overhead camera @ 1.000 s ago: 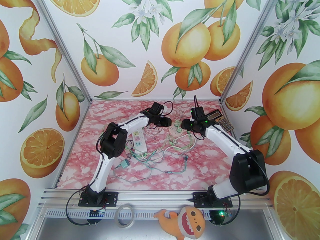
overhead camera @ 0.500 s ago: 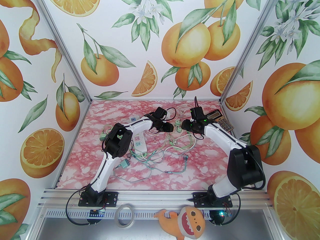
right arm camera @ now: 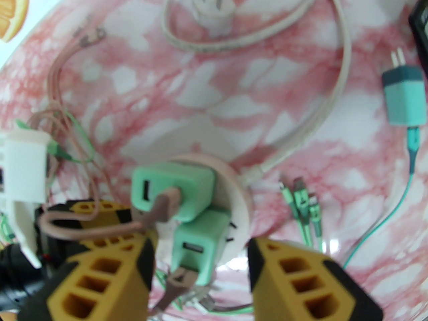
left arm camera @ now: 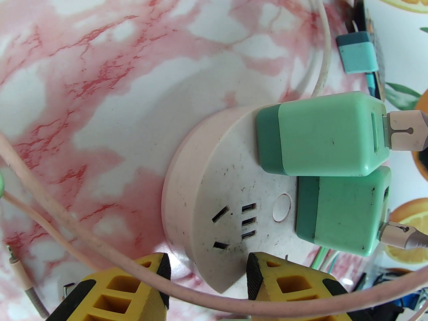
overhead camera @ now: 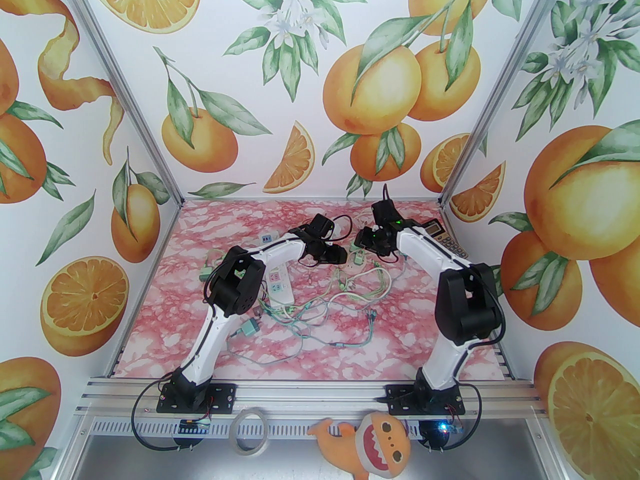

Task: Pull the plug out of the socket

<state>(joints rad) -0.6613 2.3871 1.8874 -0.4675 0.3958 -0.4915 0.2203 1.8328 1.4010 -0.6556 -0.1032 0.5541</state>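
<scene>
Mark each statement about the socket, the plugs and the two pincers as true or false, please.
1. Two green plugs sit in the round socket. True.
2. The left pincer is shut on the socket. False: its jaws are open, with the socket's edge between them.
3. A cable enters each of the green plugs. True.
4. The right pincer is shut on a plug. False: its jaws are open, gripping nothing.
5. The calculator lies at the left edge of the table. False: it lies at the far right.
</scene>
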